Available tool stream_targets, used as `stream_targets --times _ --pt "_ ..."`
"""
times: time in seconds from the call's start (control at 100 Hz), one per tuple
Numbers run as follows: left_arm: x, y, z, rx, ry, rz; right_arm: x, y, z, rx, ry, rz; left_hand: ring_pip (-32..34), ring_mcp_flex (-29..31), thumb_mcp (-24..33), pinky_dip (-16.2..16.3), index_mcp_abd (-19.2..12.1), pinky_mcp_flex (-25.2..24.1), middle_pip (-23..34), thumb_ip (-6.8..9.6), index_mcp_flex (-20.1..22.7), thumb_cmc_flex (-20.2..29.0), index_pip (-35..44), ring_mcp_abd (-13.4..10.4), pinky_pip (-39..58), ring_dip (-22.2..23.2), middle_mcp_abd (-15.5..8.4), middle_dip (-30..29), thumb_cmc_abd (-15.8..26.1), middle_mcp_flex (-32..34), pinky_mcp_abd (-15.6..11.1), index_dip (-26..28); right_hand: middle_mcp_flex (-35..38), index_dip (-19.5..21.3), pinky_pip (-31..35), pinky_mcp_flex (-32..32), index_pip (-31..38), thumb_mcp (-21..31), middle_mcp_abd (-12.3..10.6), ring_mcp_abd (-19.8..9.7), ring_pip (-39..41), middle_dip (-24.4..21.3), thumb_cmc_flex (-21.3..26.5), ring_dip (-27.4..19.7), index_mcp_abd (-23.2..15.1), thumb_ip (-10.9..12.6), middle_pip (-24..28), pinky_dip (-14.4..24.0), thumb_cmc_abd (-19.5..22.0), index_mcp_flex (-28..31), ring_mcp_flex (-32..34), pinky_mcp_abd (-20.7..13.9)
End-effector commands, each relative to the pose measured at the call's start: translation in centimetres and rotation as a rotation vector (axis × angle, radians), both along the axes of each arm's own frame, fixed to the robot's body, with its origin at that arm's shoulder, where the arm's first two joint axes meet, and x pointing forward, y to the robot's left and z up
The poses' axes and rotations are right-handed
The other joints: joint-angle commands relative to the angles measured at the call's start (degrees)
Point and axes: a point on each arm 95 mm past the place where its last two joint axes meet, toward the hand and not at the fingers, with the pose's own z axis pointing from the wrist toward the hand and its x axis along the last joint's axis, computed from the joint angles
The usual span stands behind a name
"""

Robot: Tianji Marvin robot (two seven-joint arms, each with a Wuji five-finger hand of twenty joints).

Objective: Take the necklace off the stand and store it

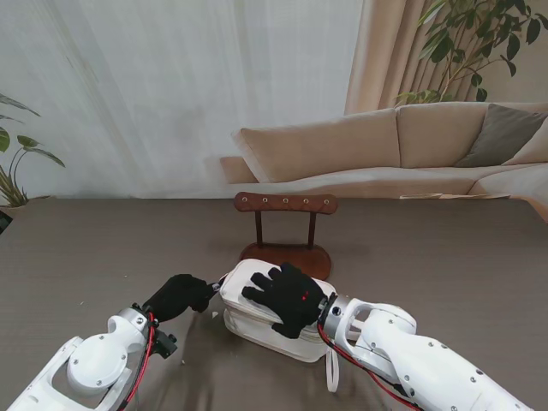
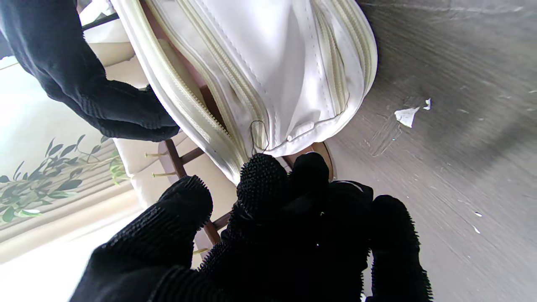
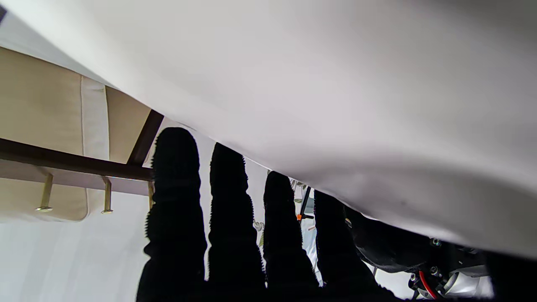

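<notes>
Necklace isn't visible in any view, so can't tell where it sits. Left hand (image 1: pixel 178 295), black-gloved, has fingertips bunched at the zipper end of the white zippered fabric pouch (image 1: pixel 257 321); can't tell if it's pinching anything. Right hand (image 1: pixel 287 298) lies flat on top, fingers spread, gripping nothing. Just beyond both hands stands the brown wooden peg stand (image 1: pixel 285 224).

Left hand (image 2: pixel 293 235) fingertips (image 2: pixel 262 176) rest against the zippered edge of the white case (image 2: pixel 268 67), with the right hand (image 2: pixel 84 84) on its lid and paper scraps (image 2: pixel 406 115) on the grey table (image 2: pixel 470 167).
</notes>
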Motion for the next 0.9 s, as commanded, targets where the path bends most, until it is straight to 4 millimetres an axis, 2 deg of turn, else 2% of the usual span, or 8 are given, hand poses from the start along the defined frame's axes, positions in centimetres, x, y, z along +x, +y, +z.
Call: stream_targets --times 0.0,0.15,0.26,0.56,0.89 --pt "-0.4 -0.1 0.0 0.004 0.013 -0.023 0.5 -1.2 -1.3 -0.058 0.019 -0.028 -0.6 2.7 0.3 0.7 2.6 0.4 0.6 0.90 3.5 -1.6 3.9 2.5 2.9 1.6 1.4 0.4 -1.4 2.1 -1.1 0.7 1.5 2.4 2.0 -15.4 4.0 6.1 -0.2 -2.3 1.5 0.8 5.1 0.7 1.7 0.6 0.7 -1.3 0.1 5.7 3.2 -0.8" --pt "-0.8 -0.1 0.4 0.019 0.011 -0.043 1.0 -1.5 -1.6 -0.073 0.021 -0.036 -0.6 3.1 0.3 0.7 2.4 0.8 0.7 0.88 3.8 -2.0 4.2 2.5 3.0 1.6 1.3 0.5 -1.4 2.5 -1.0 0.8 4.1 2.5 2.9 -14.0 5.3 10.2 -1.5 -2.9 1.7 0.8 6.8 0.7 1.9 1.6 0.6 -1.9 5.4 7.0 5.4 -1.3" --pt "-1.1 0.0 0.8 0.031 0.006 -0.054 1.3 -1.8 -1.6 -0.082 0.023 -0.044 -0.6 3.7 0.5 0.8 2.3 1.3 0.8 0.89 4.3 -2.3 4.6 2.6 3.2 1.6 1.1 0.5 -1.5 3.0 -0.7 0.8 5.2 2.4 3.2 -13.4 6.0 11.6 -1.7 -3.1 1.6 0.8 6.7 0.8 2.0 1.4 0.5 -2.3 6.3 7.3 6.5 -1.5" --pt "-2.0 0.1 1.9 0.047 -0.015 -0.079 1.2 -2.0 -1.4 -0.085 0.040 -0.052 -1.0 5.2 1.1 0.8 2.1 2.5 1.0 0.86 5.5 -3.2 6.0 3.2 3.6 1.6 0.9 0.5 -1.9 4.3 0.0 1.1 6.7 2.3 3.7 -12.7 6.7 10.7 -2.1 -3.4 1.5 1.0 6.0 0.9 1.6 1.3 0.5 -2.8 7.8 7.9 7.8 -1.5" --pt "-3.1 0.2 4.0 0.054 -0.081 -0.094 1.1 -2.3 -1.2 -0.086 0.068 -0.066 -1.1 5.9 1.5 0.7 1.9 3.1 1.0 0.80 5.8 -3.6 6.2 3.5 3.8 1.6 0.9 0.6 -2.0 4.9 0.4 1.0 7.5 2.1 3.9 -12.4 6.8 10.1 -1.9 -3.5 1.3 1.0 5.1 1.1 1.5 1.6 0.1 -3.1 8.4 8.1 8.6 -1.5"
